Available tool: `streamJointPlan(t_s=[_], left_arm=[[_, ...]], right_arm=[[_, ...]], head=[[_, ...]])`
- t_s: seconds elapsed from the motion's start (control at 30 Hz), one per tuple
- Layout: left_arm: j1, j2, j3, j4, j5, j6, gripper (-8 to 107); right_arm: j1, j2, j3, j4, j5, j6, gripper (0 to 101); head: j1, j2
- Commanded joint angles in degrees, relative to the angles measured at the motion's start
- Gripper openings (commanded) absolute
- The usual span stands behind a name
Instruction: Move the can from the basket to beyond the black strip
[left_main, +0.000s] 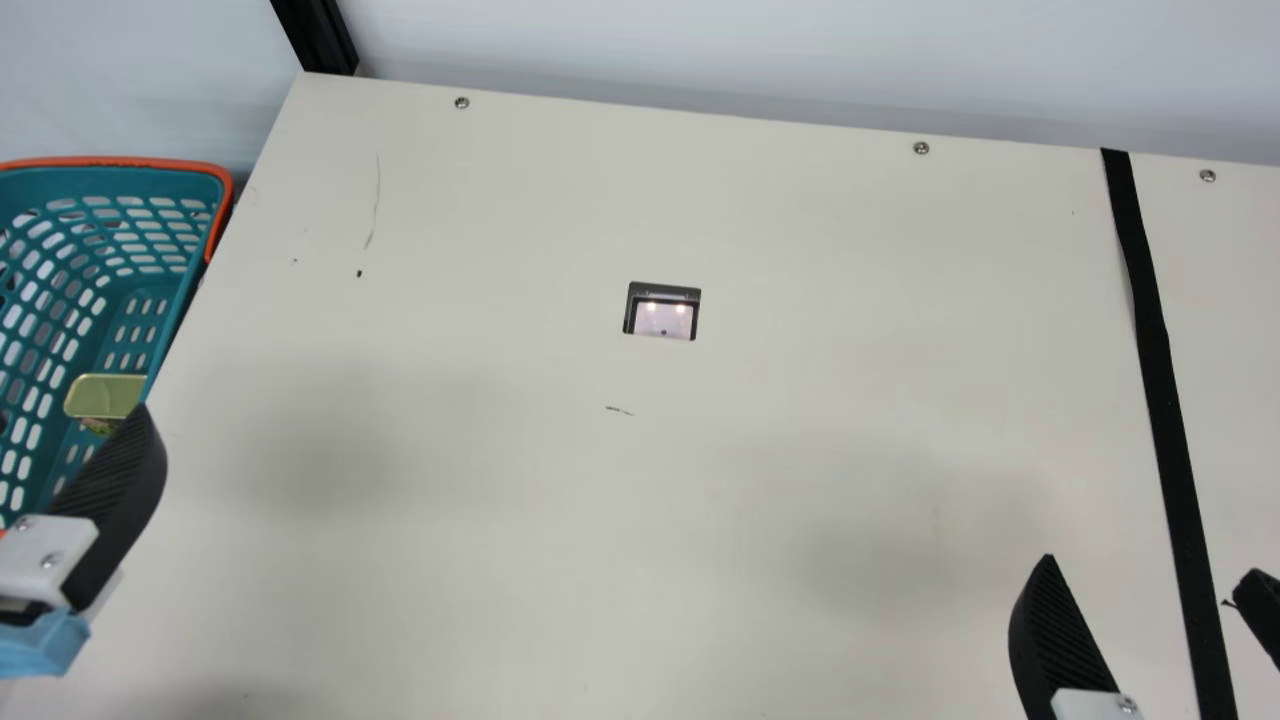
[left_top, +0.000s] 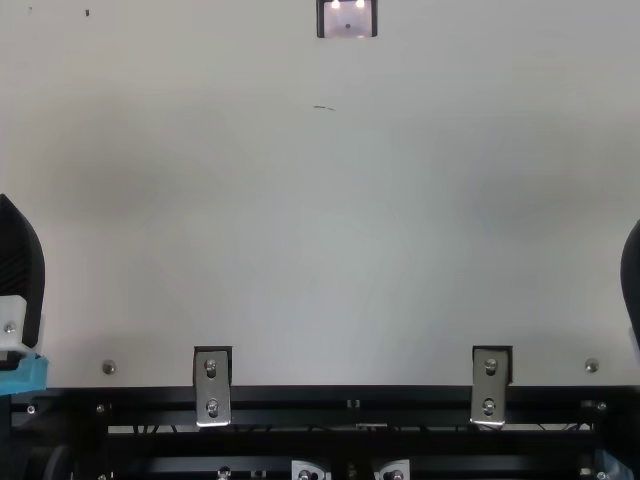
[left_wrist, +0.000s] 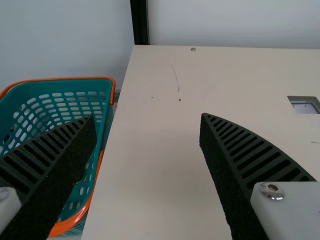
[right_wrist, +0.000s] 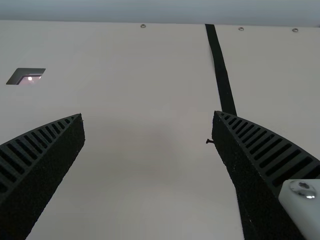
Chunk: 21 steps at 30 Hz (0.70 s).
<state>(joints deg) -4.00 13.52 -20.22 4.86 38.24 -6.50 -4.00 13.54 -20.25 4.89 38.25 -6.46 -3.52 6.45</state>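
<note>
Far left, basket (left_main: 110, 182), teal lattice with orange rim, beside the table (left_main: 500, 550). Can (left_main: 105, 395) inside, low down; pale rounded-oblong end showing, part of it cut off by the wall nearest the table. Whether it stands or leans, I cannot tell. Judged as thin metal: stiff, fairly smooth, light if empty, weightier if full; apt to slip in a shallow grip and to dent in a hard one. Best hold probably across the flatter sides, below the lip, with both pads well down. The wall leaves little room for a finger on that side; coming straight down seems wisest, then a straight lift well over the rim so nothing snags in the lattice.

Left gripper (left_wrist: 148, 117) spread wide, nothing between its fingers, by the table's left edge. Middle ground a long flat run past the square cut-out (left_main: 662, 312); a low carry should do once over the edge. The span looks long for one arm, so a set-down midway and a change of arm may be needed.

Right gripper (right_wrist: 148, 114) also spread, holding nothing, near the black strip (left_main: 1165, 400). Beyond that, a narrower band of table for setting down, base flat and fully past the strip
</note>
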Motion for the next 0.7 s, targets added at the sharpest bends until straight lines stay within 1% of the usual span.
streamJointPlan(t_s=[0.0, 0.4, 0.67], left_arm=[[0.0, 0.0, 0.0, 0.0, 0.0, 0.0, 90], [0.0, 0.0, 0.0, 0.0, 0.0, 0.0, 90], [0.0, 0.0, 0.0, 0.0, 0.0, 0.0, 90]], right_arm=[[0.0, 0.0, 0.0, 0.0, 0.0, 0.0, 101], [0.0, 0.0, 0.0, 0.0, 0.0, 0.0, 101], [0.0, 0.0, 0.0, 0.0, 0.0, 0.0, 101]], head=[[0.0, 1.4], [0.0, 1.8], [-0.4, 6.8]])
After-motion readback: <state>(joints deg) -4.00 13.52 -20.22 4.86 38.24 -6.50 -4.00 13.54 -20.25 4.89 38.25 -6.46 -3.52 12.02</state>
